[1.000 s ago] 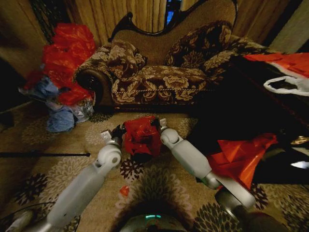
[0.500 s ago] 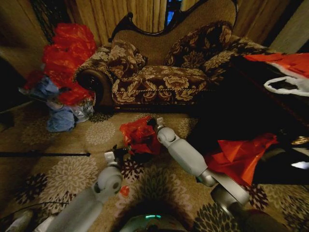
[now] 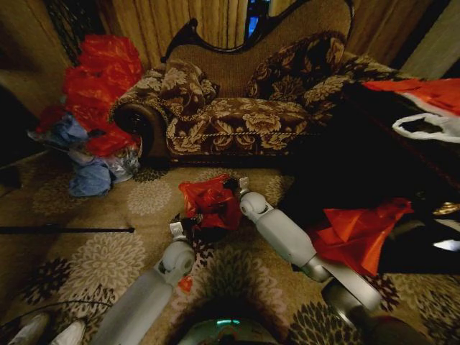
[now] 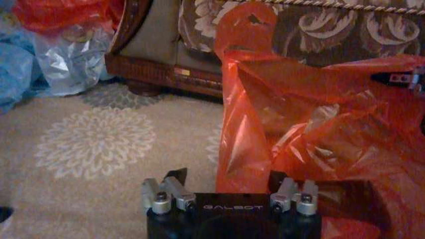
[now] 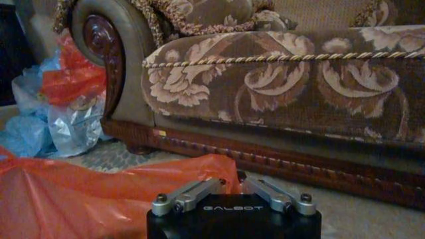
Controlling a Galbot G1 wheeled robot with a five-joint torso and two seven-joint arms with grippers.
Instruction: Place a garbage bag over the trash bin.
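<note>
The bag (image 3: 209,201) sits draped over the bin (image 3: 210,231) on the carpet in front of the sofa (image 3: 237,108), and the bin shows as a dark band under the red plastic. The right gripper (image 3: 237,185) is at the bag's far right edge; in the right wrist view its fingers close to a point on a fold of the film (image 5: 229,181), so it looks to be pinching the rim, most likely to keep that side pulled out over the bin's mouth.

The left gripper (image 3: 181,224) is low on the opposite side, just beside the bin. In the left wrist view its fingers (image 4: 176,175) stand spread with the bag hanging just ahead of them, and nothing is caught between them. I judge it is placed there to take the near edge and draw it down (the plastic bunches high on that side, one handle loop (image 4: 247,20) standing up).

Count: one bin, one bag on it, two grippers. Off to the left gripper's outer side, a pile of bags (image 3: 93,108) leans by the sofa's arm; beyond the right arm lies a flat red heap (image 3: 356,233).
</note>
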